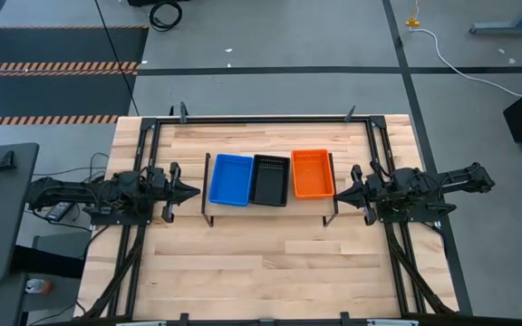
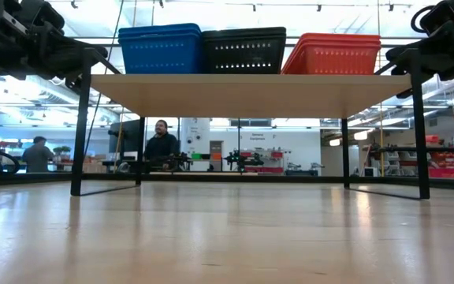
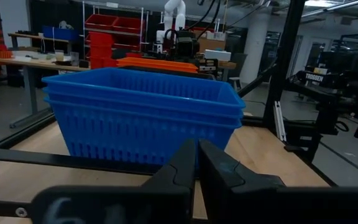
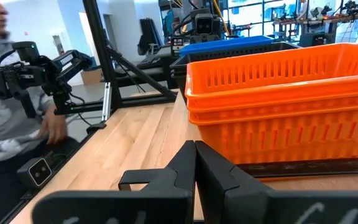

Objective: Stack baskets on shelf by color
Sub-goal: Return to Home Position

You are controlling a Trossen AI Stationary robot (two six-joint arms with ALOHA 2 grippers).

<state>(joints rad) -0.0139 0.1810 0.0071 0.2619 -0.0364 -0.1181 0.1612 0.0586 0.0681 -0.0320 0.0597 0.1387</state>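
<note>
Three stacks of baskets stand side by side on the light-wood shelf (image 1: 270,208): blue baskets (image 1: 230,179) at the left, black baskets (image 1: 269,179) in the middle, orange baskets (image 1: 312,173) at the right, each resting by its bottom. My left gripper (image 1: 194,191) hovers level just left of the shelf, shut and holding nothing, facing the blue stack (image 3: 143,115). My right gripper (image 1: 338,193) hovers level just right of the shelf, shut and holding nothing, facing the orange stack (image 4: 284,102).
The shelf stands on thin dark legs (image 2: 77,134) near the middle of the wooden tabletop (image 1: 270,272), with bare wood on its near side. A dark frame (image 1: 270,119) runs along the far edge. People show in the room beyond the table (image 2: 161,142), (image 4: 5,106).
</note>
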